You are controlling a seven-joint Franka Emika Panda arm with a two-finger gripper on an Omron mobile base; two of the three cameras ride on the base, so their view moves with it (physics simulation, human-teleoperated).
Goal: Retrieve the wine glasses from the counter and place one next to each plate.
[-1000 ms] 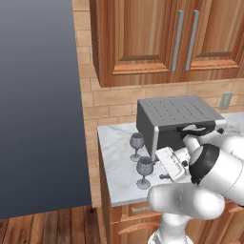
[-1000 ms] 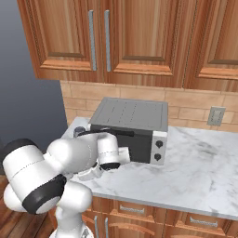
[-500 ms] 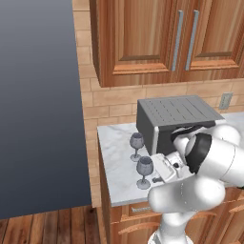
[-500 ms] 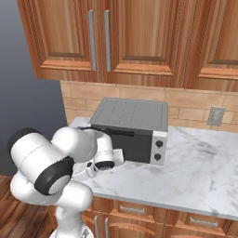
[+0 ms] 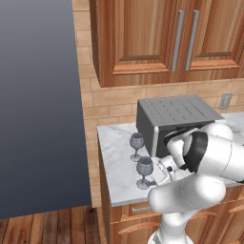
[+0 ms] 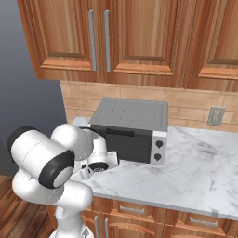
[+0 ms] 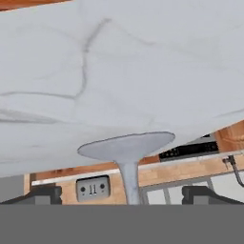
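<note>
From the left base camera I see two wine glasses on the worktop [image 5: 116,183]. The far glass [image 5: 136,143] stands upright at the left end, beside the toaster oven [image 5: 174,123]. The near glass [image 5: 145,170] stands at about five o'clock from it, close to the front edge, with my white hand just beside it at three o'clock. In the hand camera, the near glass's foot [image 7: 127,145] and stem sit between the two dark fingers [image 7: 43,194], which are spread wide and clear of the stem, grasping nothing. The marble runs across the upper part of that view.
</note>
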